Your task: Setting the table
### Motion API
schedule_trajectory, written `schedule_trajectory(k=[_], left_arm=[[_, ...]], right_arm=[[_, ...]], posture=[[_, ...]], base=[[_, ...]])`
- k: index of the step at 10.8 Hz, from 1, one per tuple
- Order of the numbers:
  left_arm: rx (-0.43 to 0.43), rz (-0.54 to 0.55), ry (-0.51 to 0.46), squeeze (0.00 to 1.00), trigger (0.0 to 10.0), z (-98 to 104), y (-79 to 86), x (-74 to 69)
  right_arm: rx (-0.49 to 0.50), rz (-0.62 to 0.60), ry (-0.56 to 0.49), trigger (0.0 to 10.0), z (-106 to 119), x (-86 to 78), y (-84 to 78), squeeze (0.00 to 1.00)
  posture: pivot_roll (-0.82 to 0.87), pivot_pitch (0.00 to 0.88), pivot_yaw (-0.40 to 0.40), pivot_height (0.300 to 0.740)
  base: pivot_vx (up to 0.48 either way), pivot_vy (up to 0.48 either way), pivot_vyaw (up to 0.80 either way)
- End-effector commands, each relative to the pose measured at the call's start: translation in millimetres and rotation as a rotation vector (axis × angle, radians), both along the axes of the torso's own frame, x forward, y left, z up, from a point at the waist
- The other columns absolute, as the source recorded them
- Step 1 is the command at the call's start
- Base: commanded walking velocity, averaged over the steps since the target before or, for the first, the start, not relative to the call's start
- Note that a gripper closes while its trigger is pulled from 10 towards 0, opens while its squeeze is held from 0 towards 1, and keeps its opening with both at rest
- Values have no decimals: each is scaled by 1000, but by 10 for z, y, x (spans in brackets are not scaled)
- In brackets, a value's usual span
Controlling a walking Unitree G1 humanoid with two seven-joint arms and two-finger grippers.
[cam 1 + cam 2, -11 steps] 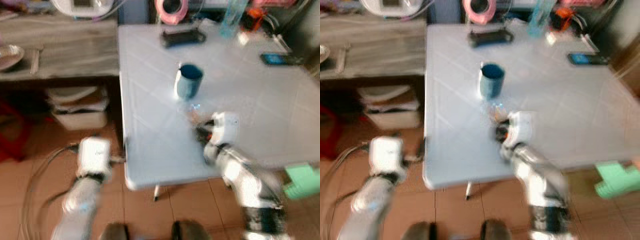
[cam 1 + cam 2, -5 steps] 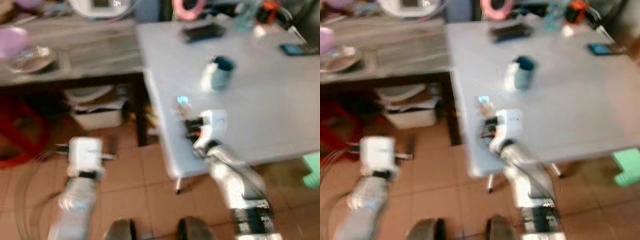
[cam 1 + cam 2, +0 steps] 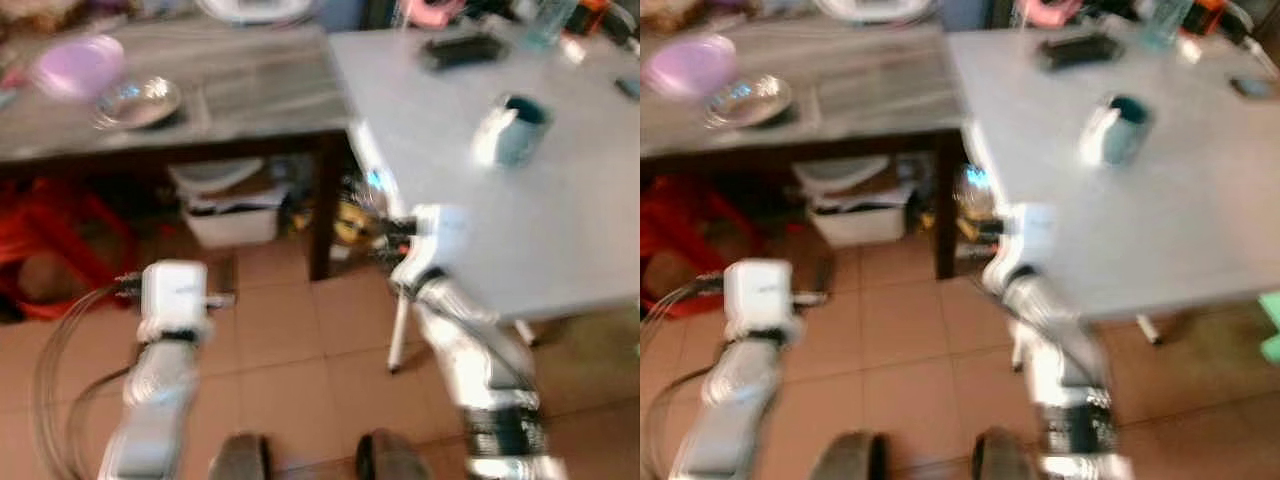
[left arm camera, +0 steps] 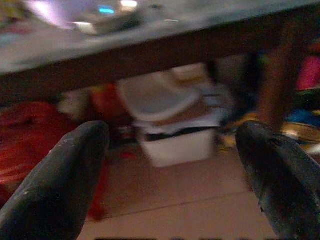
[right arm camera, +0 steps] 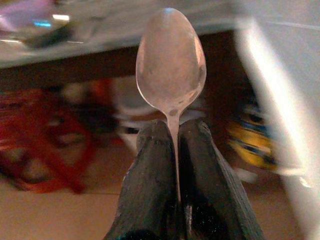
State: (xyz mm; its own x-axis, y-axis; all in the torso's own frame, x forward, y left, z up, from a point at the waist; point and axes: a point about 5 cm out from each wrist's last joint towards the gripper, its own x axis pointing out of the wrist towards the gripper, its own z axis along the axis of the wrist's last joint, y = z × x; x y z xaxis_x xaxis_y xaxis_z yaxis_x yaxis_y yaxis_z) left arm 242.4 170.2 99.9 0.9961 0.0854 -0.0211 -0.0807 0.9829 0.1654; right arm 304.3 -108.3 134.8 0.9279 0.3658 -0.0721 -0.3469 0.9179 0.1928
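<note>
My right gripper (image 5: 175,155) is shut on a metal spoon (image 5: 171,65), whose bowl stands out past the fingertips. In the eye views that gripper (image 3: 385,232) hangs off the left edge of the white table (image 3: 560,200), over the floor. A blue mug (image 3: 510,128) stands on the table. On the wooden counter (image 3: 230,85) to the left lie a purple bowl (image 3: 75,65) and a shiny metal plate (image 3: 140,100). My left gripper (image 4: 172,165) is open and empty, low in front of the counter; its wrist (image 3: 172,295) shows above the tiled floor.
Under the counter sit white containers (image 3: 230,205) and red plastic stools (image 3: 60,240). A dark flat object (image 3: 462,48) and a pink ring (image 3: 430,10) lie at the table's far side. A cable (image 3: 60,350) loops from my left arm's wrist. Everything is motion-blurred.
The view has swung left: table and mug slid right, and the counter with bowl and plate came into sight. The right gripper keeps the spoon, now off the table's left edge.
</note>
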Motion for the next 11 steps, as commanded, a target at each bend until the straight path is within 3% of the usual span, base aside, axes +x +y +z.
schedule_trajectory(k=[1, 3, 6, 7, 9, 11], left_arm=[[-12, -19, -6, 0, 10000, 3, -68, 6], [1, -40, -26, 0, 10000, 38, -114, 56], [7, -56, -38, 0, 10000, 48, -166, 52], [-5, -74, -49, 0, 10000, 54, -208, 45], [0, -101, -62, 0, 10000, 65, -250, 32], [-5, -111, -68, 0, 10000, 66, -263, 20]], right_arm=[[-9, -24, -27, 0, 46, 24, -88, 0], [-20, -21, -61, 0, 87, 32, -98, 0], [-38, -18, -72, 0, 62, -6, -116, 0], [-53, -18, -76, 10000, 57, -9, -112, 0], [-81, 4, -91, 10000, 64, -4, -90, 0], [-74, -5, -90, 10000, 54, -7, -94, 0]], posture=[[27, 134, 6, 740], [21, 131, 12, 740], [19, 126, 13, 740], [18, 125, 14, 740], [18, 124, 16, 740], [19, 121, 17, 740]], base=[[0, 458, 0], [144, 405, 0], [464, 0, 0], [472, 0, 0], [444, 0, 0], [420, 0, 800]])
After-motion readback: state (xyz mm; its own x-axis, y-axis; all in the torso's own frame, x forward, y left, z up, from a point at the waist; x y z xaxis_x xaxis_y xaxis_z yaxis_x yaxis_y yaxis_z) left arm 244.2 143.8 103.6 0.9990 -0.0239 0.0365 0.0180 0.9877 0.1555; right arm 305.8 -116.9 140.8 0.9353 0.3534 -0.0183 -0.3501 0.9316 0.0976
